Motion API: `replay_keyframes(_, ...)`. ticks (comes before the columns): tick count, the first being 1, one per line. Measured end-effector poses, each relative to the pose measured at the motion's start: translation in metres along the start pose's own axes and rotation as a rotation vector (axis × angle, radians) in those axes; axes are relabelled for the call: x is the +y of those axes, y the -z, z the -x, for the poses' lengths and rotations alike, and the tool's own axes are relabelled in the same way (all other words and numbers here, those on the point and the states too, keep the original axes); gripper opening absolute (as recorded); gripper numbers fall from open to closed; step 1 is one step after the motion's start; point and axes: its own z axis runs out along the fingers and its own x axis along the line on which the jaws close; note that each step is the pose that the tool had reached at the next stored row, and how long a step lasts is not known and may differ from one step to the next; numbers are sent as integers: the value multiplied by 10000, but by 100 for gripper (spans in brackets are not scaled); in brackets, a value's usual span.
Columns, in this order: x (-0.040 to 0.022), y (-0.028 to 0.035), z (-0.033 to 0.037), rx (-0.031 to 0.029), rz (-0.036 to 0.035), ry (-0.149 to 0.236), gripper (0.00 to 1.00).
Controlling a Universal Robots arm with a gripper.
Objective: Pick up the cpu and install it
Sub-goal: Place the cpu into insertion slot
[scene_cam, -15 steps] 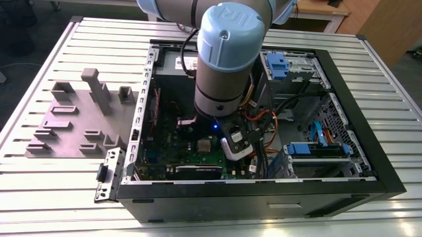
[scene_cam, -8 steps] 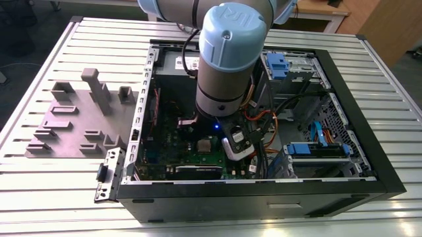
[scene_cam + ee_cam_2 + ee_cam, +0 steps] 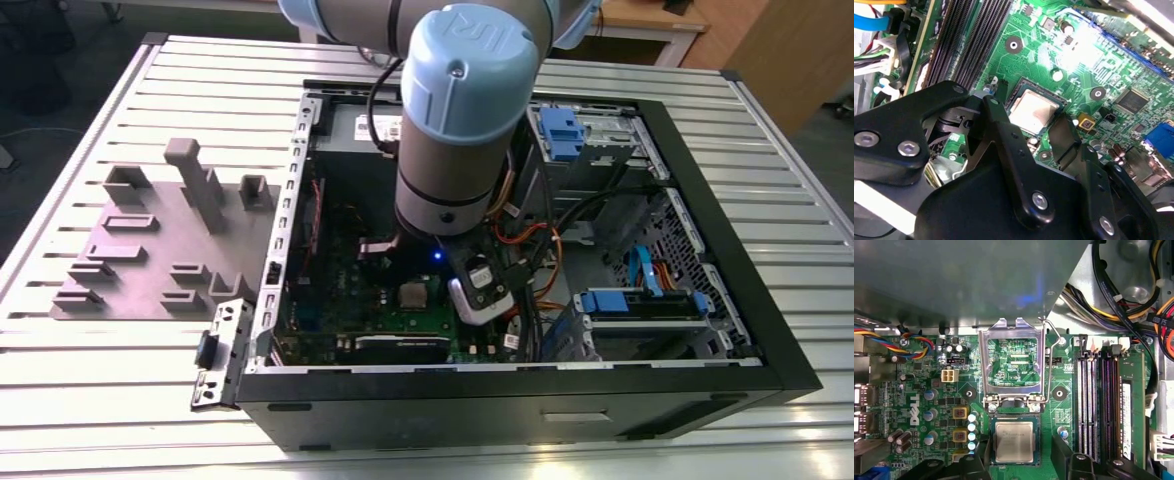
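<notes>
1. The gripper [image 3: 1023, 452] hung low over the green motherboard [image 3: 919, 385], its black fingers [image 3: 1066, 142] spread wide and holding nothing.
2. The cpu [image 3: 1014, 441] lay flat in its socket between the two fingers, with a gap on either side; in the second wrist view its silvery top [image 3: 1034, 111] was bare.
3. Just beside the socket, the metal socket frame [image 3: 1011, 329] stood swung open, with its wire lever [image 3: 1046, 365] raised alongside.
4. The memory slots [image 3: 1094, 405] ran along the board near the socket.
5. In the exterior view, the arm reached down into the open computer case [image 3: 747, 330], which lay on a slatted table [image 3: 80, 370]; a grey fixture block [image 3: 147, 240] sat at the exterior view's left.
</notes>
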Motion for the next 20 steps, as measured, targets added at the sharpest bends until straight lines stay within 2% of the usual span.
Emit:
replay_keyframes(14, 0, 6, -20, 0, 5, 1, 61)
replay_keyframes(16, 0, 6, -20, 0, 5, 0, 62)
replay_keyframes(17, 0, 6, -21, 0, 5, 0, 68)
replay_keyframes(20, 0, 6, -21, 0, 5, 0, 68)
